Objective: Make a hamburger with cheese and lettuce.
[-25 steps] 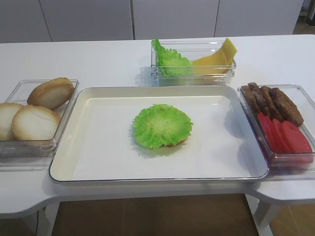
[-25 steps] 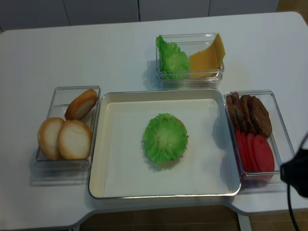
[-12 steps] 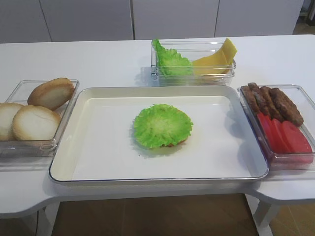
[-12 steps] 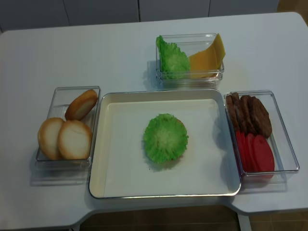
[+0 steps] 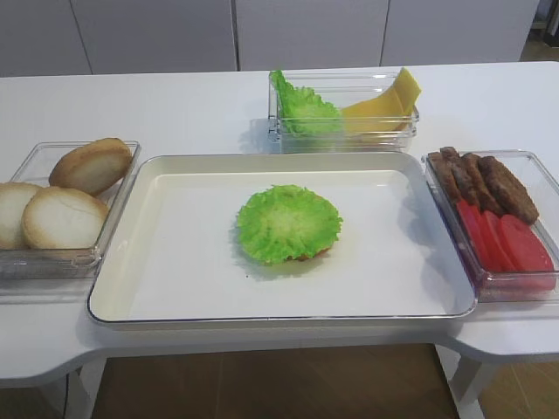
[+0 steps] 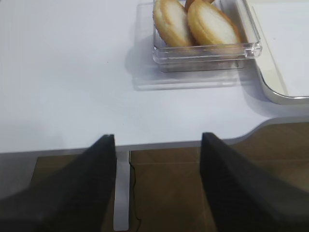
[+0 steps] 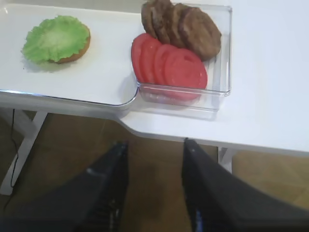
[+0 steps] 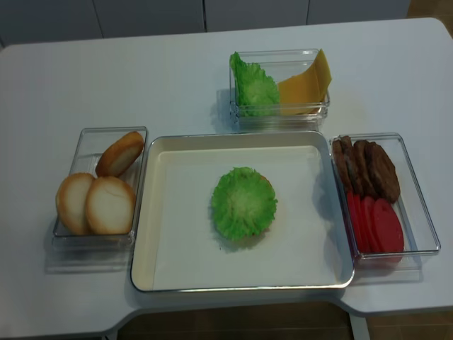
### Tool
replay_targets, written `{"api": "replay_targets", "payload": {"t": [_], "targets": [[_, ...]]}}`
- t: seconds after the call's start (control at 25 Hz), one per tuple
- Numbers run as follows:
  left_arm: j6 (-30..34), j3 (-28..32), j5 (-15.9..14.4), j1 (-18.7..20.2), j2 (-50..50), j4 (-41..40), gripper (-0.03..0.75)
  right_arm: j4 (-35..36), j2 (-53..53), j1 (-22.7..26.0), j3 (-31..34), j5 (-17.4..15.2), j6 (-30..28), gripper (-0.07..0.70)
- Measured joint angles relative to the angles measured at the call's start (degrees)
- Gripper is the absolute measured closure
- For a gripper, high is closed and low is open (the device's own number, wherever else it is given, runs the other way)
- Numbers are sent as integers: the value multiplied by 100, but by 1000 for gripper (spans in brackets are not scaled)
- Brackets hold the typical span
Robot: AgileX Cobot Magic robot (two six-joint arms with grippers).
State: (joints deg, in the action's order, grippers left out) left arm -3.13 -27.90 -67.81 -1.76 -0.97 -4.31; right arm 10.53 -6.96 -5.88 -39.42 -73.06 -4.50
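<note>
Gone from the overhead view's 4 o'clock corner is the dark arm seen a second ago; on the tray (image 8: 145, 212) the frilly green lettuce (image 8: 243, 202) covers the hamburger (image 8: 269, 188), cheese (image 8: 306, 86) waiting at 1 o'clock. Right wrist view: the right gripper (image 7: 153, 184), fingers spread and empty, has the lettuce (image 7: 55, 38) up at 11 o'clock, so it looks nearer the patty and tomato box. Left wrist view: left gripper (image 6: 158, 186) spread too, spare buns (image 6: 195, 24) at 12 o'clock.
</note>
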Motion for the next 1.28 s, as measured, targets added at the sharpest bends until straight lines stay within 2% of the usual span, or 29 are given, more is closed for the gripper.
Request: {"api": "replay_targets", "payload": {"t": [0.32, 0.52, 0.84, 0.92, 1.12, 1.28], "targets": [[0, 0, 0, 0, 0, 0, 300, -59, 752, 0, 529, -49, 30, 329], [0, 0, 0, 0, 0, 0, 300, -221, 808, 0, 892, -50, 44, 328], [0, 0, 0, 0, 0, 0, 300, -557, 808, 0, 961, -50, 44, 328], [0, 0, 0, 0, 0, 0, 300, -567, 808, 0, 970, -3, 44, 324], [0, 0, 0, 9, 0, 0, 300, -567, 808, 0, 1031, 384, 44, 287], [0, 0, 0, -125, 0, 0, 300, -567, 808, 0, 1210, 650, 44, 279]]}}
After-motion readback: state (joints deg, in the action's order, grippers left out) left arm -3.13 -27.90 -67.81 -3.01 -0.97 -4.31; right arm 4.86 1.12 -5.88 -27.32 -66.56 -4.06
